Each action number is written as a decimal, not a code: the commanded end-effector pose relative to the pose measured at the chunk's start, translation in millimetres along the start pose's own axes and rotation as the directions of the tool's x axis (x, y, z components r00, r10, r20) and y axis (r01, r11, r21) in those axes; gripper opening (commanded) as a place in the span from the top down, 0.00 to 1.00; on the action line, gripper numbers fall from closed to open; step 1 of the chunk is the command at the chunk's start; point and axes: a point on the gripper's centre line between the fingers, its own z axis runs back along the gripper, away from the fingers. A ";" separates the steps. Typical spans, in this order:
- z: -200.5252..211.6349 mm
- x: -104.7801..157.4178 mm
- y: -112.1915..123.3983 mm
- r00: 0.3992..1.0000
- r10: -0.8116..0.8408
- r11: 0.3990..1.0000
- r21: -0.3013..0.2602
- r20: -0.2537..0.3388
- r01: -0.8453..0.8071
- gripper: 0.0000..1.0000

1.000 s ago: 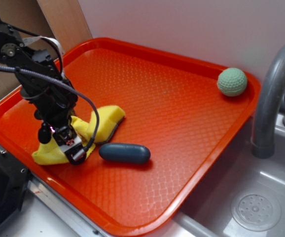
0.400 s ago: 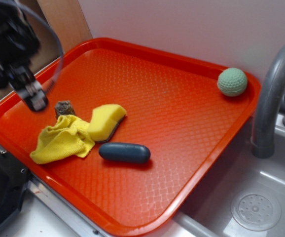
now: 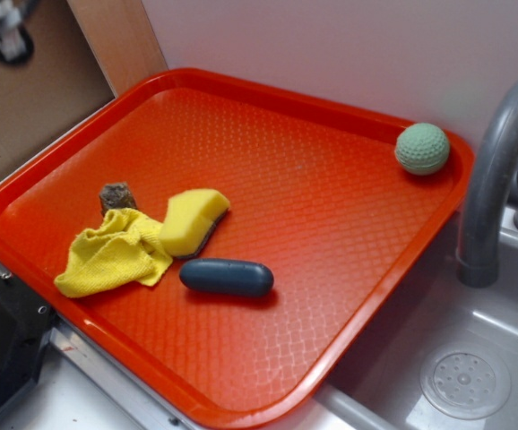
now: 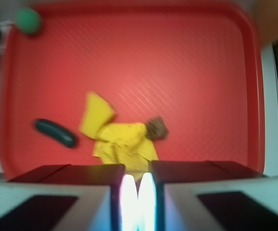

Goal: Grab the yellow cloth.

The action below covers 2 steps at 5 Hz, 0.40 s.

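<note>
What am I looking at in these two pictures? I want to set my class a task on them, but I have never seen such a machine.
It is a robot arm meant to pick up the yellow cloth. The exterior picture looks from the side onto a red tray beside a sink; the arm's hand is just visible at the top left. The wrist picture looks down from the hand itself, its fingers nearly closed and holding nothing. On the tray lie the cloth, a yellow sponge, a dark oblong object, a small brown lump and a green ball.
</note>
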 end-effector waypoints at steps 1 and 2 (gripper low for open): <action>-69.6 -16.5 -10.6 0.966 -0.248 0.968 0.019 -0.072 0.250 0.00; -101.3 -21.0 -4.8 0.956 -0.276 0.961 -0.006 -0.102 0.277 0.00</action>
